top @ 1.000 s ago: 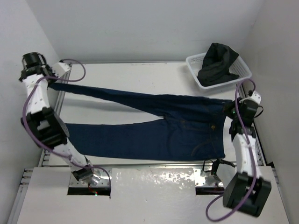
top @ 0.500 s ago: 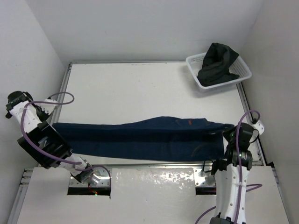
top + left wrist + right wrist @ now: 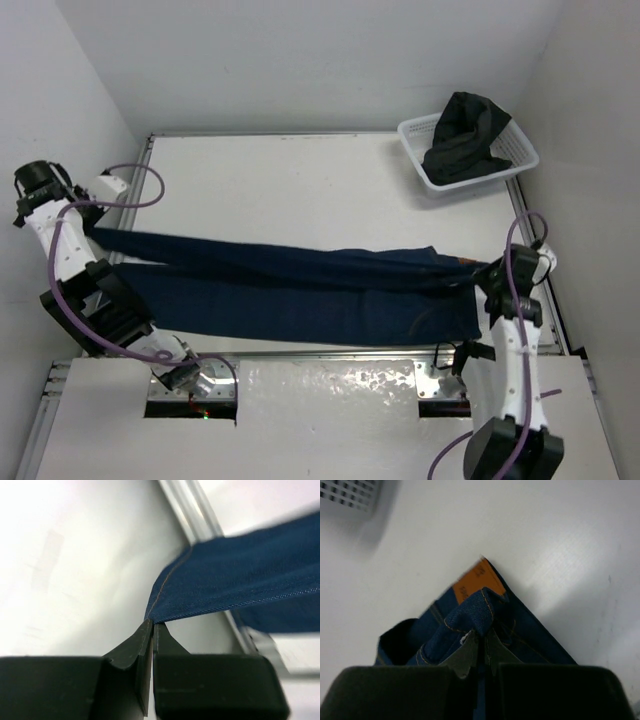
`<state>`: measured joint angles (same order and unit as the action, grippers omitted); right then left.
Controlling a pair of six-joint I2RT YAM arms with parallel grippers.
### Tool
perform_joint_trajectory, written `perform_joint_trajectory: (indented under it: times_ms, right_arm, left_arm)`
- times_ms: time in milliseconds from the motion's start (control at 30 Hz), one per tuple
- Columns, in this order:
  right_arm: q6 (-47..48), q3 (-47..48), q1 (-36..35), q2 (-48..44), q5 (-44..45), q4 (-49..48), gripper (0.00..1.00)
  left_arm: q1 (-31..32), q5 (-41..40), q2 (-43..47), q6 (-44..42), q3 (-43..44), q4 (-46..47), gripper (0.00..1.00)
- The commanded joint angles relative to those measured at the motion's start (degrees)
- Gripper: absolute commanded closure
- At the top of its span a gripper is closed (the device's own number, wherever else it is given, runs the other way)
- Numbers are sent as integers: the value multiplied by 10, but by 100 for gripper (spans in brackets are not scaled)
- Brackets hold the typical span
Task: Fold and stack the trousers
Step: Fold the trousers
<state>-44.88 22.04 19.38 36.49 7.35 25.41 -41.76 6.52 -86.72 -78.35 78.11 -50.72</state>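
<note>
White basket point(image 3: 485, 177) holds a dark garment point(image 3: 465, 135); left end effector point(image 3: 151, 624) and right end effector point(image 3: 481, 636) pinch the trousers point(image 3: 300, 290).

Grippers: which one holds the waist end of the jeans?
The right gripper, shut on the jeans beside their orange patch; the left gripper pinches a leg end.

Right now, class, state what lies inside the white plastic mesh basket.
A crumpled dark garment is heaped inside the white plastic mesh basket, rising above its rim. Anything beneath that garment, and most of the basket floor, is hidden.
</note>
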Motion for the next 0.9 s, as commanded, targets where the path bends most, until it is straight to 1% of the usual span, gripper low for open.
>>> perform_joint_trajectory:
  times_ms: [0, 67, 133, 200, 267, 300, 367, 400, 500, 633, 667, 700, 733, 767, 800, 833, 867]
  right_arm:
    - [54, 89, 6, 47, 11, -136, 100]
    - [80, 113, 5, 72, 17, -142, 100]
    - [89, 135, 5, 82, 5, -141, 100]
    - [84, 138, 6, 78, -7, -133, 100]
    - [70, 122, 5, 61, -12, -112, 100]
    - [66, 111, 6, 36, -12, -97, 100]
    - [54, 71, 5, 3, -6, -78, 100]
    - [50, 47, 5, -32, -1, -48, 100]
    - [39, 12, 5, -97, 28, 14, 100]
    - [3, -23, 5, -152, 56, 83, 99]
    - [-4, -28, 6, -161, 66, 96, 98]
    - [-10, -36, 6, -168, 91, 122, 96]
    - [-27, -37, 5, -180, 108, 136, 86]
    - [-40, -35, 5, -185, 131, 153, 82]
    - [-49, -24, 5, -189, 158, 190, 79]
    - [-76, -17, 6, -193, 221, 212, 67]
    - [-94, -9, 5, -200, 257, 231, 58]
  left_arm:
    - [12, 13, -8, 23, 60, 127, 100]
    - [12, 18, -13, 34, 73, 142, 100]
    - [12, 22, -13, 35, 83, 151, 100]
    - [12, 22, -5, 15, 73, 139, 100]
    - [4, 21, 7, -1, 56, 121, 100]
    - [-9, 21, 13, -15, 42, 89, 100]
    - [-24, 9, 15, -36, 14, 61, 100]
    - [-38, -16, 17, -48, -1, 44, 100]
    - [-65, -53, 26, -95, -66, 31, 100]
    - [-84, -63, 33, -121, -123, 25, 100]
    - [-85, -63, 35, -131, -138, 12, 98]
    - [-86, -63, 36, -134, -145, 6, 96]
    - [-86, -63, 36, -137, -150, 0, 94]
    - [-86, -64, 36, -138, -158, -4, 90]
    - [-86, -91, 36, -139, -161, -3, 88]
    - [-87, -102, 35, -138, -164, 3, 86]
    - [-90, -114, 33, -136, -167, 15, 80]
